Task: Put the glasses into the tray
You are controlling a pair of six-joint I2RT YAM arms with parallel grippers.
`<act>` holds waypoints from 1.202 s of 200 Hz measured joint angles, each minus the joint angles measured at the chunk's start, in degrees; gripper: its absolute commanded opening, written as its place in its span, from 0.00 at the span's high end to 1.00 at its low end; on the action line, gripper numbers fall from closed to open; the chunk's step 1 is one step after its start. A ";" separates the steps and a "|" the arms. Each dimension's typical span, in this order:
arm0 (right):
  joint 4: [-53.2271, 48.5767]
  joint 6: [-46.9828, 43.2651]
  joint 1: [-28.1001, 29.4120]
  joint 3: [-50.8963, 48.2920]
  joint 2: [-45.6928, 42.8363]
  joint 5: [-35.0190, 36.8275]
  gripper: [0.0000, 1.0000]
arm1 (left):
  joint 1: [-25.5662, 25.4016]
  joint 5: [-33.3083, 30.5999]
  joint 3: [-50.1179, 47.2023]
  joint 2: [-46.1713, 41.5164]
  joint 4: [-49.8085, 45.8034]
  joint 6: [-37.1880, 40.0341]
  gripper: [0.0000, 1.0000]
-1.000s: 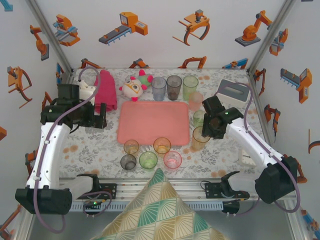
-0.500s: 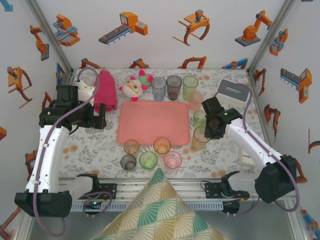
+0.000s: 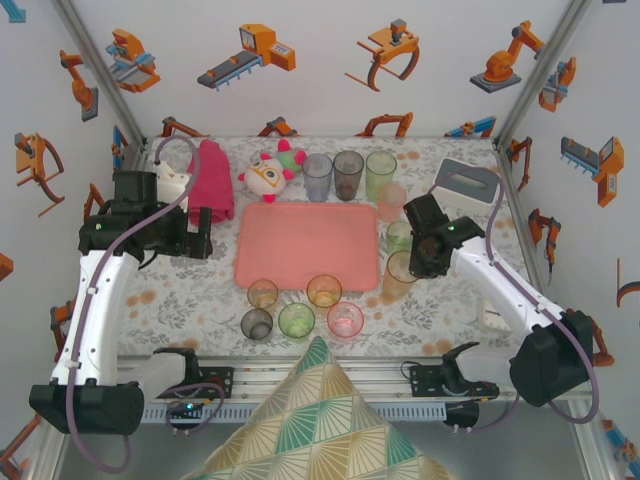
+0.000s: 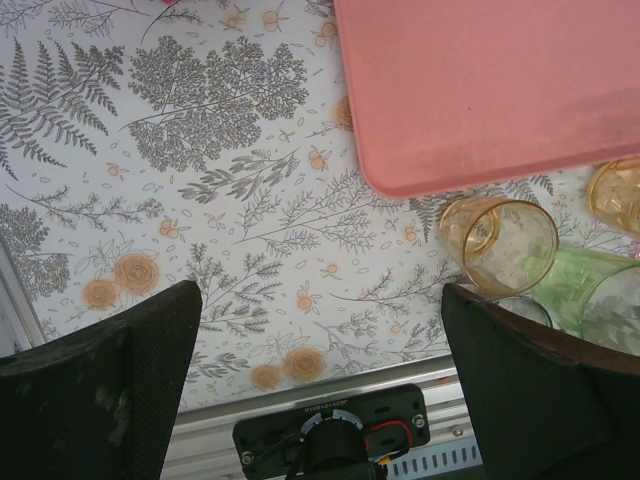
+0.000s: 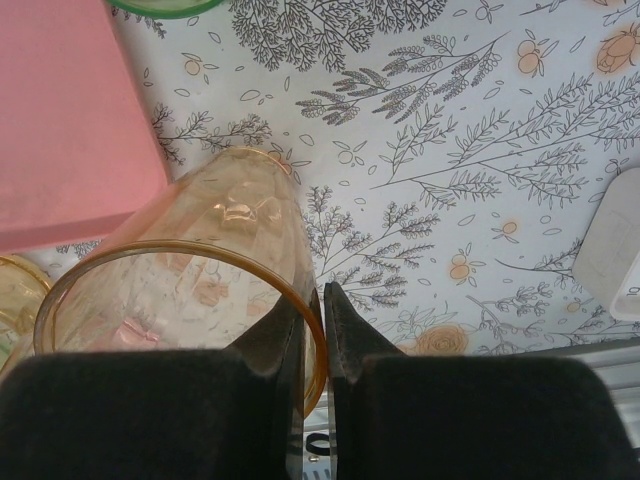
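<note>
Pinching the thin wall of the tall amber glass (image 5: 200,240) at its rim, my right hand (image 5: 322,300) seems to have one finger inside and one outside, pressed almost together with only the wall between them. That glass sits just beside the near right corner of the tray (image 5: 60,120), not yet in it. Whether its base touches the worktop (image 5: 450,150) I cannot tell. I judge it light, stiff and slick. A one-sided rim grip lets it swing or slip, so a firm hold and a slow carry suit it, though hard squeezing might crack so thin a wall. My left hand (image 4: 320,300) hangs spread wide, holding nothing, high over the worktop to the left of the tray.
</note>
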 measured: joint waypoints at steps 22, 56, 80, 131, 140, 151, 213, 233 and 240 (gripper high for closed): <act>-0.04 -0.28 0.00 0.00 0.00 0.00 1.00 | 0.00 0.00 0.00 -0.02 0.00 0.00 0.03; -0.59 -0.79 0.00 0.02 -0.87 0.26 1.00 | 0.00 -0.28 0.00 -0.07 -0.02 0.00 0.03; -2.23 -1.22 0.00 0.52 -2.58 0.50 1.00 | 0.00 -0.39 0.00 -0.17 -0.02 0.04 0.03; -5.16 -2.16 0.00 4.26 -3.56 0.00 1.00 | -0.02 -0.39 0.04 -0.26 -0.35 0.15 0.03; -5.60 -2.29 0.00 5.05 -3.65 -0.17 1.00 | -0.02 -0.42 0.07 -0.26 -0.48 0.15 0.03; -6.21 -2.34 0.00 6.16 -3.74 -0.46 1.00 | -0.04 -0.46 0.11 -0.26 -0.48 0.15 0.03; -10.54 -3.85 0.52 17.70 -3.06 -1.53 1.00 | -0.07 -1.31 0.13 -0.20 -0.50 0.13 0.03; -11.69 -4.46 1.73 23.10 0.07 -1.53 1.00 | -0.07 -1.31 0.13 -0.15 -0.50 0.11 0.03; -11.78 -4.74 2.27 24.83 1.44 -1.51 1.00 | -0.07 -1.31 0.13 -0.13 -0.50 0.11 0.03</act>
